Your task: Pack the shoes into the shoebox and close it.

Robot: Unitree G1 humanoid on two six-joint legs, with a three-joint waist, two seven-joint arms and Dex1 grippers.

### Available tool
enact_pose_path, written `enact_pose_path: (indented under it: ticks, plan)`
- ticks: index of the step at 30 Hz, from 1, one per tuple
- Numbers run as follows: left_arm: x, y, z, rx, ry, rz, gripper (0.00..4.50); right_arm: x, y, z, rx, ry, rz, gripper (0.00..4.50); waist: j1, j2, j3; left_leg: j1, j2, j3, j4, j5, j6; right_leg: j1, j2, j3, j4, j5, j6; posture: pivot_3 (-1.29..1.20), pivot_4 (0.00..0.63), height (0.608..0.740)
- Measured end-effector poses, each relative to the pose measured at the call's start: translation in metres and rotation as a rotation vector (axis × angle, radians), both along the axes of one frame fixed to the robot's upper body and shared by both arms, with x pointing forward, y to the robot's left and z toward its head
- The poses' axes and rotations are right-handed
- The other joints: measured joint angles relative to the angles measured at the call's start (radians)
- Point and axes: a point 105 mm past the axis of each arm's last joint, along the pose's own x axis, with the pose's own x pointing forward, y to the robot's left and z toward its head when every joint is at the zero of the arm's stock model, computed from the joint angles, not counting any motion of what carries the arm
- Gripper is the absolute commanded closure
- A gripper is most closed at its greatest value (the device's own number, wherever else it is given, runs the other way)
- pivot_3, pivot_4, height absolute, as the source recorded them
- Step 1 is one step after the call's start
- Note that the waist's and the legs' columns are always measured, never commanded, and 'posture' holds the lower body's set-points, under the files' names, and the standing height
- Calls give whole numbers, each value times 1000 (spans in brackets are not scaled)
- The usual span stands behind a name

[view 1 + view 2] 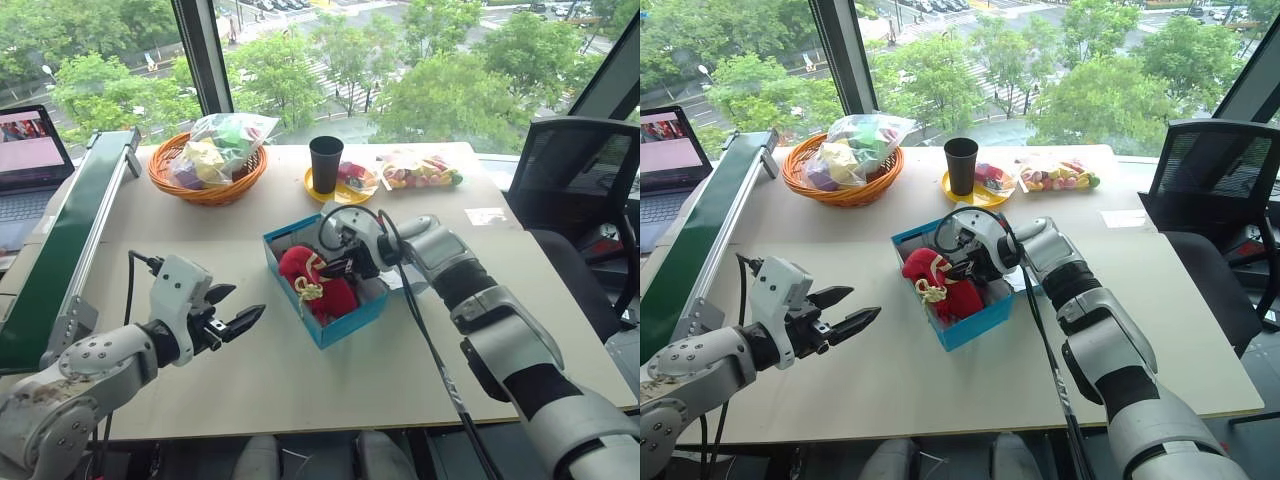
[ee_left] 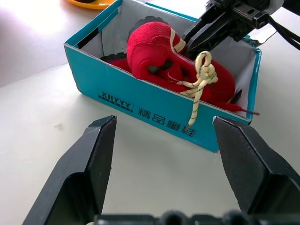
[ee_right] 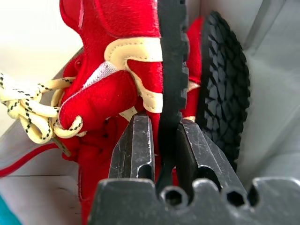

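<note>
**Shoes going in, lid not yet shut**

Table (image 1: 250,380) spans mid-frame in the eye views. Box (image 1: 340,325), turquoise, sits open at centre of frame; its lid is not clearly seen, likely folded back behind the right arm, so closing is still to do.

Shoes (image 1: 318,285): both red ones sit inside the box, one lying low, the other standing higher on top of it, its cream lace (image 2: 199,89) hanging over the box's near wall. I'd judge packing nearly done: the upper shoe needs seating flat and the lace tucking in, then release, then the lid.

Right gripper (image 3: 161,140), centre of the eye views and reaching into the box, is clamped on the thin black sole edge of the upper shoe; the wrist view shows both fingers pinching it, tread of the other sole just beside.

Left gripper (image 1: 235,318), lower left of frame, hangs above the table near the box, jaws spread wide, holding nothing.

Writing: box's near wall in the left wrist view carries an outlined label reading roughly "XHYYY", then dark Chinese characters beside it, too small to read with confidence. No other legible text.
</note>
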Motion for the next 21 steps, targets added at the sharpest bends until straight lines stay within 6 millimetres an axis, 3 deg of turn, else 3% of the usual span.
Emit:
enact_pose_path:
  ticks: [2,7,10,21]
  plan:
    - [1,-1,-2,2,2,4,990,9,-1,3,-80,-137,5,4179,2,0,0,7,0,0,0,0,0,7,0,0,-1,-4,5,0,150,738]
    - [3,-6,1,3,-12,-4,990,26,-12,16,-243,-416,26,4179,11,0,0,6,0,0,0,1,-1,7,-1,0,-1,-5,7,0,150,738]
    - [4,-8,1,5,-17,-13,990,18,-16,17,-266,-383,95,4179,11,0,0,3,-1,0,0,1,-1,5,-1,0,-2,-2,1,0,150,738]
    - [7,-7,-1,7,-10,-9,990,-8,-35,15,-366,-221,310,4179,43,1,0,1,-2,-1,-5,-3,-4,7,-2,-1,-13,-3,2,0,150,738]
